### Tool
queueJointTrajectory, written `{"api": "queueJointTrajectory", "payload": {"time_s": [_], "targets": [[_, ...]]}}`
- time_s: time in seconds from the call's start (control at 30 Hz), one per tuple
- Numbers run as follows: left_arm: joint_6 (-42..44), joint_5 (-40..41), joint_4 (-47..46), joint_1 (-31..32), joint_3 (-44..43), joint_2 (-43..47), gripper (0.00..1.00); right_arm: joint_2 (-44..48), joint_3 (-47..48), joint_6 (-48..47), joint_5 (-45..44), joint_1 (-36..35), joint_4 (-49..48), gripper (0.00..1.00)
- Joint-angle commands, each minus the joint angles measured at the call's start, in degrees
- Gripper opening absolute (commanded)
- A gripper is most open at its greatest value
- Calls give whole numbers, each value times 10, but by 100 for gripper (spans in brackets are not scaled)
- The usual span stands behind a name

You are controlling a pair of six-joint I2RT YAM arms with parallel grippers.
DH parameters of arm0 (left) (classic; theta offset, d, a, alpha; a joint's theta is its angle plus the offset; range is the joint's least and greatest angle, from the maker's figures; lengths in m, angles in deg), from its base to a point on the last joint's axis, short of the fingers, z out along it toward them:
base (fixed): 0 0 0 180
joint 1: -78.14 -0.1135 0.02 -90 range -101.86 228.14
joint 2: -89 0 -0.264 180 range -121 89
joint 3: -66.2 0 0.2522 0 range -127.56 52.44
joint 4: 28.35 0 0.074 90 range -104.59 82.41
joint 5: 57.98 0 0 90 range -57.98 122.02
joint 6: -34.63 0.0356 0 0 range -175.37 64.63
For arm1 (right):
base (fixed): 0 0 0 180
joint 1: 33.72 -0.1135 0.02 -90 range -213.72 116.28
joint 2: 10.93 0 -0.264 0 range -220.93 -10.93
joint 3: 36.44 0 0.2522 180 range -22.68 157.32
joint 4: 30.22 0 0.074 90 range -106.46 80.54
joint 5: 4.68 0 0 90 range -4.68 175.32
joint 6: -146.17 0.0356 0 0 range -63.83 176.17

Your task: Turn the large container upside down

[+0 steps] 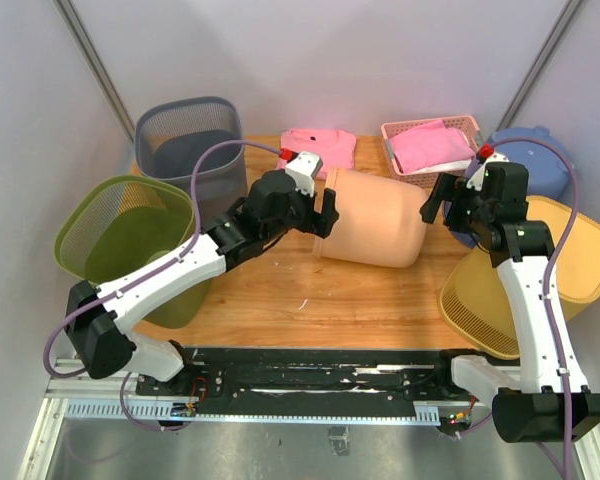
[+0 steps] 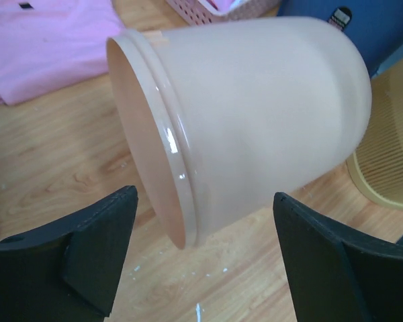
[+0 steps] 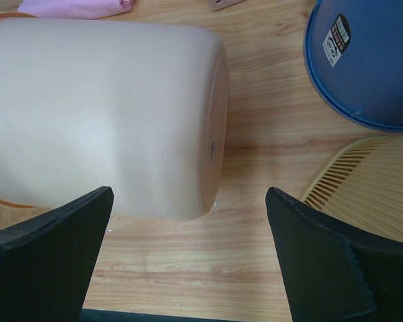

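Note:
The large peach container (image 1: 373, 217) lies on its side on the wooden table, its open mouth facing left and its base facing right. My left gripper (image 1: 325, 213) is open right at the rim of the mouth; in the left wrist view the container (image 2: 255, 114) lies just beyond the spread fingers (image 2: 101, 241), with my gripper (image 2: 205, 251) empty. My right gripper (image 1: 435, 200) is open just off the base; in the right wrist view the container's base end (image 3: 121, 114) sits ahead of the wide fingers (image 3: 309, 255), my gripper (image 3: 188, 258) holding nothing.
A green mesh bin (image 1: 125, 235) and a grey mesh bin (image 1: 190, 140) stand at the left. A pink shirt (image 1: 320, 145) and a pink basket (image 1: 430, 148) of cloth lie at the back. A blue bucket (image 1: 540, 165) and a yellow basket (image 1: 565, 280) sit at the right.

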Motion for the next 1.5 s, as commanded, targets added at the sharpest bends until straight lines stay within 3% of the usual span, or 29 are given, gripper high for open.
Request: {"api": "queueJointTrajectory", "payload": {"time_s": [0.0,0.2,0.43,0.9,1.23,1.47], "targets": [[20,57,-62,-1,-18,-3,88,8,-12,13,27,9,-22,99],[28,66,-106,-14,-58,-79,88,6,-13,16,39,9,-26,100],[0,-8,-89,-42,-95,-134,82,13,-20,15,39,9,-23,100],[-19,-26,-83,-44,-42,-123,37,-21,-39,24,51,12,-42,99],[-2,-30,-76,-46,16,-71,16,-38,-48,29,51,15,-57,99],[3,-31,-54,-49,38,-46,9,-50,-60,43,70,18,-74,99]]}}
